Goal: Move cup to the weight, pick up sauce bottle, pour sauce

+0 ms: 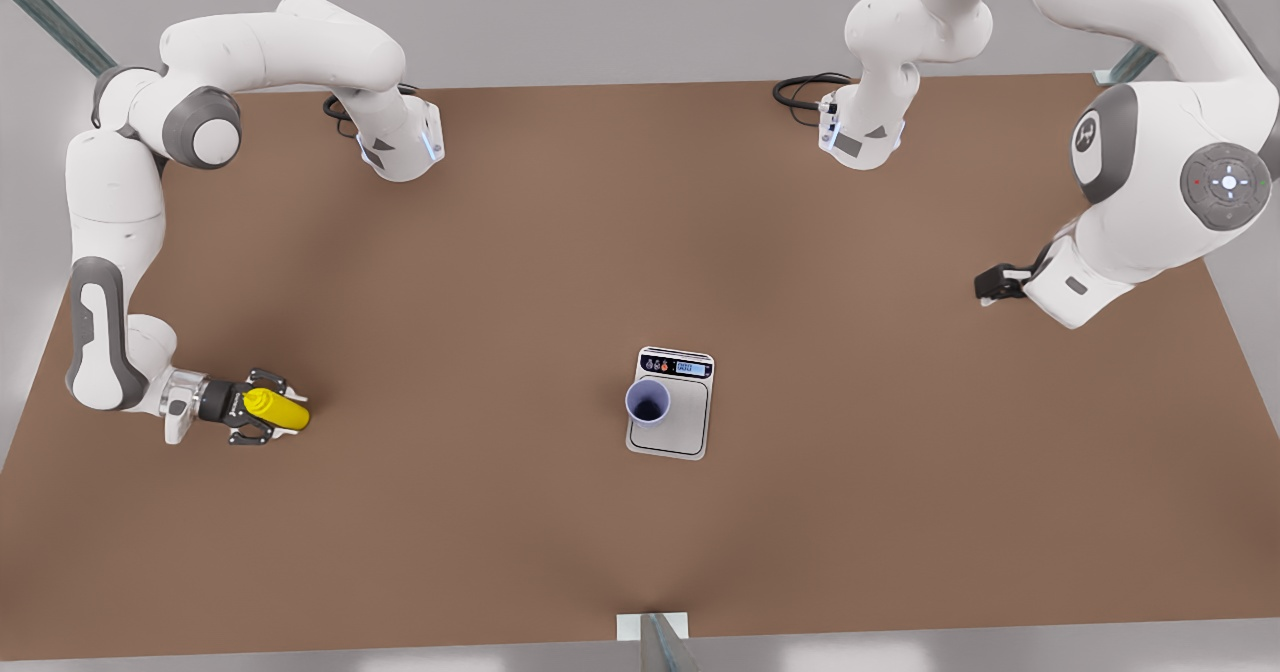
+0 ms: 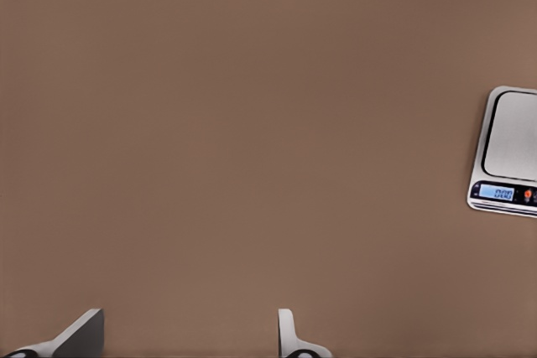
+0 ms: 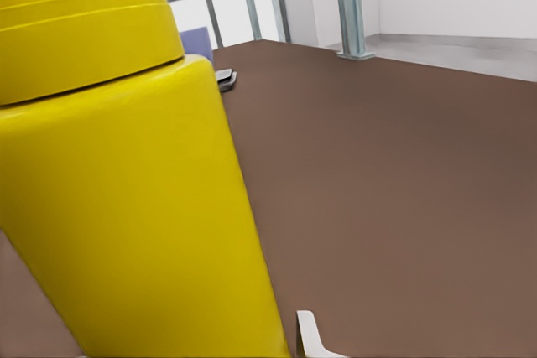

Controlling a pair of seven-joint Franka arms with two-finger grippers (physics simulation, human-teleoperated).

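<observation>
Now right jaws [image 1: 268, 419] clamp sauce bottle [image 1: 277, 409] near table edge; left jaws [image 1: 988, 283] parted, empty.

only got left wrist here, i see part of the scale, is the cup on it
Observer: Yes. In the front view the cup stands upright on the scale, at its edge on the front view's left.
Operator: ok where's the bottle
Observer: Far off toward the front view's left. The right gripper is around the bottle.
Operator: and where is my arm relative to all that
Observer: The left gripper waits open on the front view's right, across the scale from the bottle.
</observation>
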